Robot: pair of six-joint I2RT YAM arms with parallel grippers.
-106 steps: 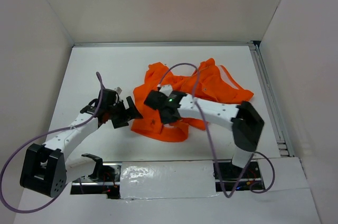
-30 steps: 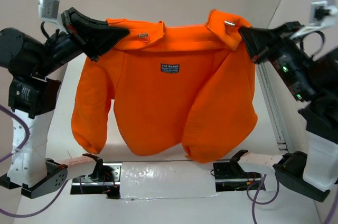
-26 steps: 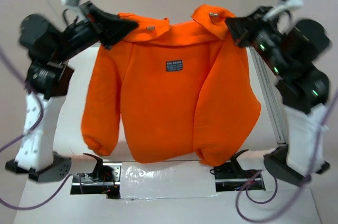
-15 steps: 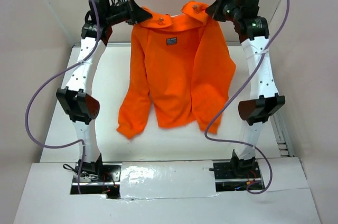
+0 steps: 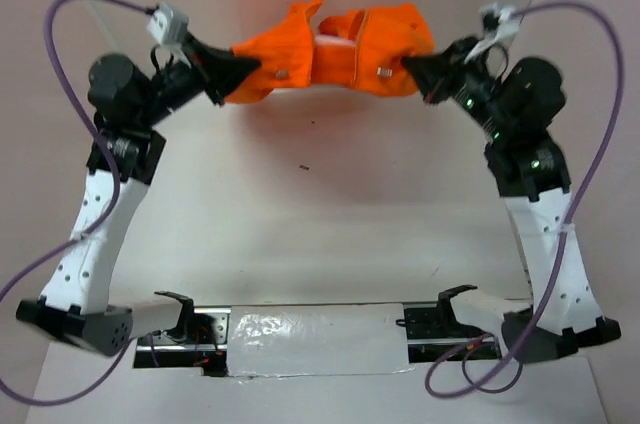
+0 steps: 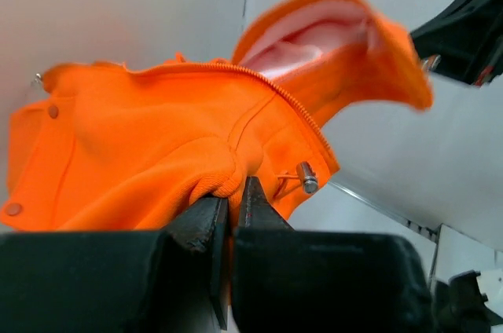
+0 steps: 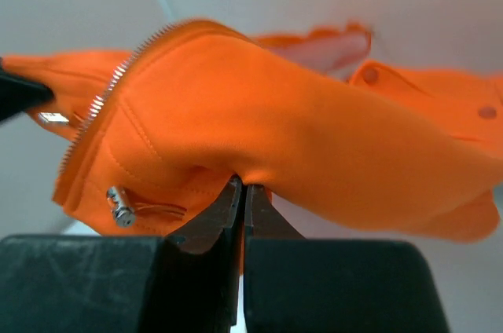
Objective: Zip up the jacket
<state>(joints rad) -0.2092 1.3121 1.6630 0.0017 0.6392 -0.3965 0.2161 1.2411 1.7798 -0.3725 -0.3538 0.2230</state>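
The orange jacket [image 5: 335, 44] hangs stretched in the air between my two grippers, bunched and lying nearly level at the back of the top view, with its pale lining [image 5: 333, 27] showing in the middle. My left gripper [image 5: 236, 72] is shut on a ribbed edge of the jacket [image 6: 141, 144], jaws pinched on the fabric at the left gripper's tips [image 6: 234, 188]. The zipper [image 6: 292, 110] runs past, and a cord toggle [image 6: 306, 177] dangles by it. My right gripper [image 5: 414, 68] is shut on a fold of the jacket [image 7: 314, 121] at the right gripper's tips [image 7: 243, 185]. Zipper teeth [image 7: 100, 102] show at left.
The white table [image 5: 320, 234] lies below the hanging jacket, with a small dark speck [image 5: 303, 168] on it. White walls close in on both sides and at the back. A foil-taped strip [image 5: 320, 329] runs between the arm bases at the near edge.
Both arms have swung the jacket from hanging full length to lying bunched and nearly level between the grippers. Both grips have held throughout.
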